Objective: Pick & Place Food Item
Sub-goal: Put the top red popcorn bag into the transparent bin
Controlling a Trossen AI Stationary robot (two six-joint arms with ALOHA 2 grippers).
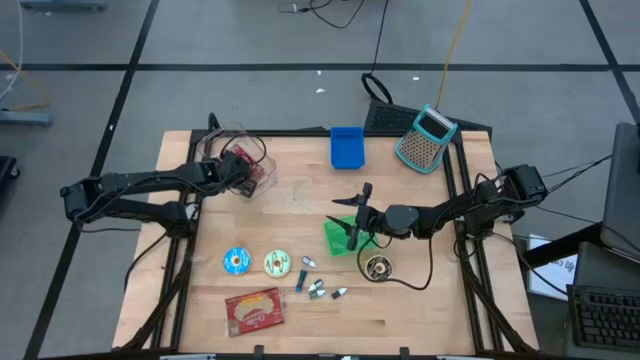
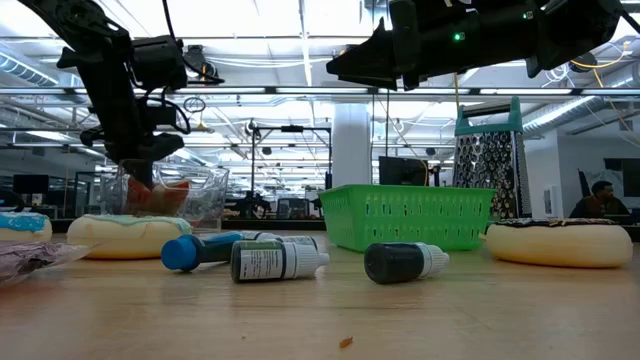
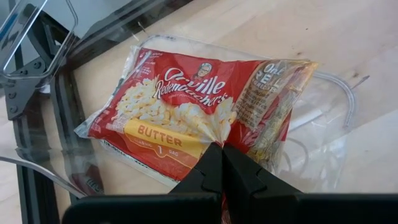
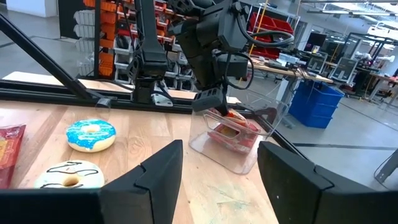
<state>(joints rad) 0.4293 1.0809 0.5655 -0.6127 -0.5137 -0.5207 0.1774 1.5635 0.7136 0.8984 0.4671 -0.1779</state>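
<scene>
Left claw (image 3: pixel 221 163) pinched tight on popcorn bag (image 3: pixel 186 109), inside clear box (image 1: pixel 243 165), prob. to drop it there. Right claw (image 4: pixel 217 180) wide, holding nothing, waiting above tabletop (image 1: pixel 420 310).

three donuts (image 1: pixel 237 261), three small bottles (image 2: pixel 270 258), two popcorn bags (image 3: pixel 193 109), two baskets (image 1: pixel 347 147)

High view straight down; low view table-level; both share green basket (image 1: pixel 342 236).

Bottle (image 2: pixel 275 260) labels too small to read
</scene>
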